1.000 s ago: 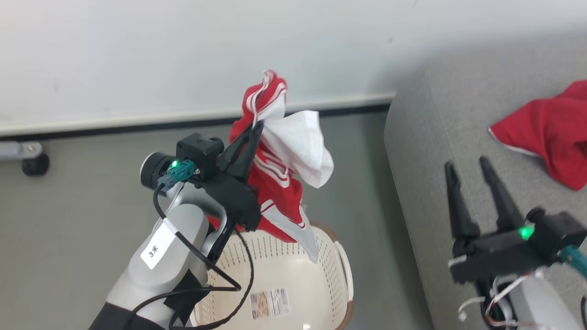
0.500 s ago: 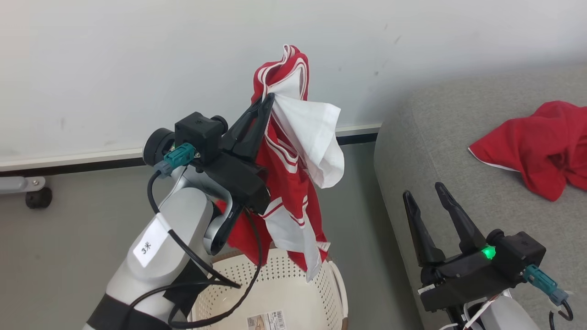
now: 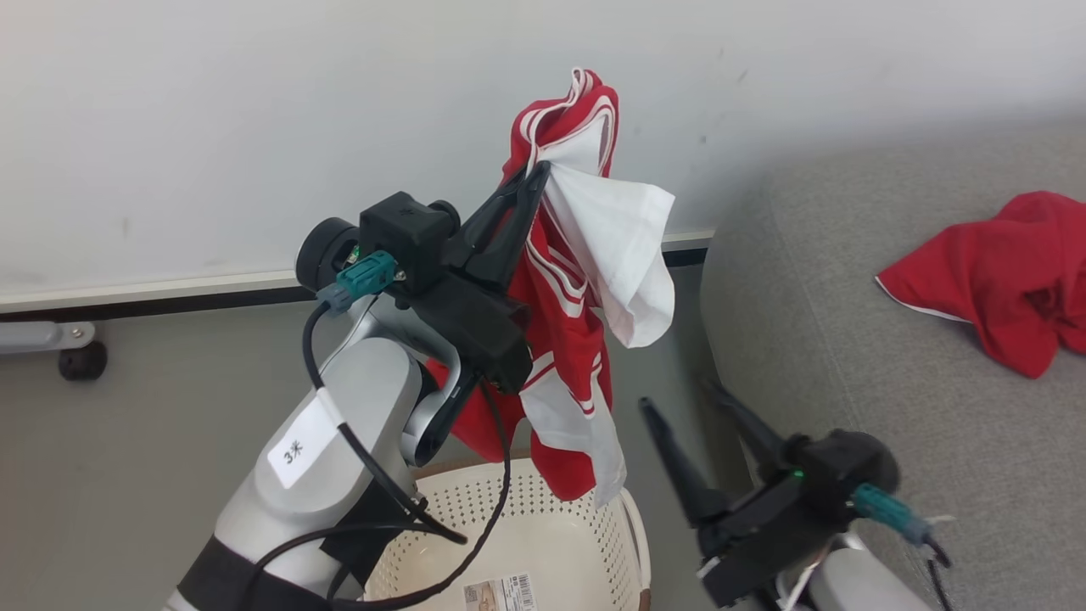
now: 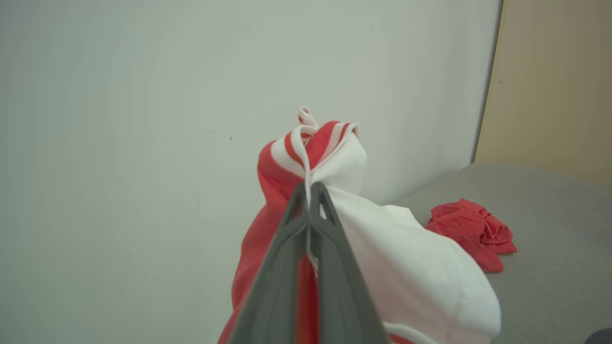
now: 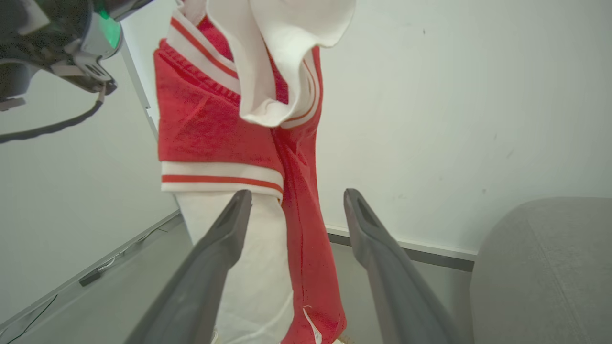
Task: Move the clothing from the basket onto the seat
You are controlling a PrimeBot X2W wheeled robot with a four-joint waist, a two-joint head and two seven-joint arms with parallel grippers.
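My left gripper (image 3: pixel 536 174) is shut on the top of a red garment with white stripes and panels (image 3: pixel 570 339), which hangs above the cream perforated basket (image 3: pixel 543 543). In the left wrist view the closed fingers (image 4: pixel 308 191) pinch the same garment (image 4: pixel 334 157). My right gripper (image 3: pixel 683 399) stands open, low and to the right of the hanging cloth. In the right wrist view its open fingers (image 5: pixel 296 196) point at the garment's lower part (image 5: pixel 215 138), without touching it. A second red garment with thin white edging (image 3: pixel 993 276) lies on the grey seat (image 3: pixel 848 339).
A white wall with a dark baseboard (image 3: pixel 170 297) runs behind the basket. A caster of some furniture (image 3: pixel 81 361) sits on the grey floor at the far left. The seat's rounded corner (image 3: pixel 721 271) is close to the basket's right side.
The left gripper has lifted the striped garment higher and to the right, above the basket. The right gripper has swung left toward the hanging cloth. The head camera has shifted too.
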